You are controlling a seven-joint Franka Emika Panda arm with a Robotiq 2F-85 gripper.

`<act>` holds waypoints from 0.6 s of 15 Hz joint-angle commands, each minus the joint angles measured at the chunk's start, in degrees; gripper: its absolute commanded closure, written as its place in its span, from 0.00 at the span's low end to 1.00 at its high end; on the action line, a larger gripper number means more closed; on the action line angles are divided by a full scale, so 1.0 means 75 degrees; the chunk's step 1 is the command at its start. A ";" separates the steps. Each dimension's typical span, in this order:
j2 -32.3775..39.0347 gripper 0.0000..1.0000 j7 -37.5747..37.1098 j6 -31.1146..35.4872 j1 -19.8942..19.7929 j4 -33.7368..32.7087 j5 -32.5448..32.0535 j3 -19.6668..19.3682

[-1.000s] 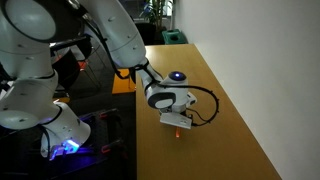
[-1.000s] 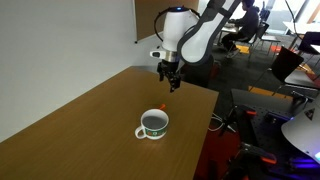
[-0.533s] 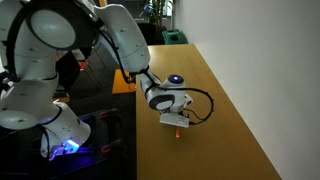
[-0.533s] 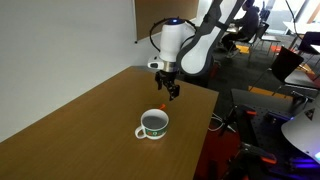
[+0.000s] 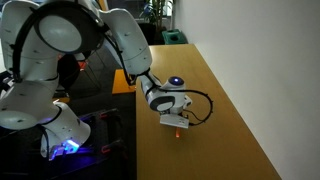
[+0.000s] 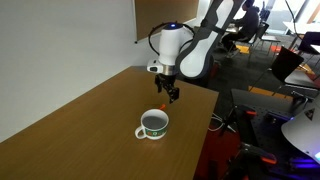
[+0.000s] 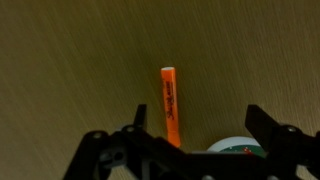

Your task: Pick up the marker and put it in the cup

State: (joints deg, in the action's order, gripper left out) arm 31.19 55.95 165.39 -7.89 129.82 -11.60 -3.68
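Now the claw [image 7: 196, 118] hangs wide open and empty over the marker [image 7: 171, 100] at mid-frame, with the cup [image 7: 236, 146] at the bottom edge.

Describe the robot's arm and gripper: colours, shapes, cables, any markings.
The arm is glossy white, built of rounded, bulbous segments with darker joints. Near the wrist sits a small blue-lit spot, and a black cable loops beside it. The gripper is black, with two angular fingers. No markings are legible.
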 commanded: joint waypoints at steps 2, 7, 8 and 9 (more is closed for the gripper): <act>0.0104 0.00 -0.0089 0.0079 -0.0227 -0.0086 -0.0245 0.0223; 0.0337 0.00 0.0138 0.0066 -0.0497 -0.0325 -0.0225 0.0589; 0.0417 0.00 0.0152 0.0043 -0.0528 -0.0420 -0.0230 0.0622; 0.0474 0.00 0.0202 0.0003 -0.0573 -0.0504 -0.0238 0.0674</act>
State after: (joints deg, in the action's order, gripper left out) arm 32.92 56.23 165.43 -10.14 128.58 -12.15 -0.27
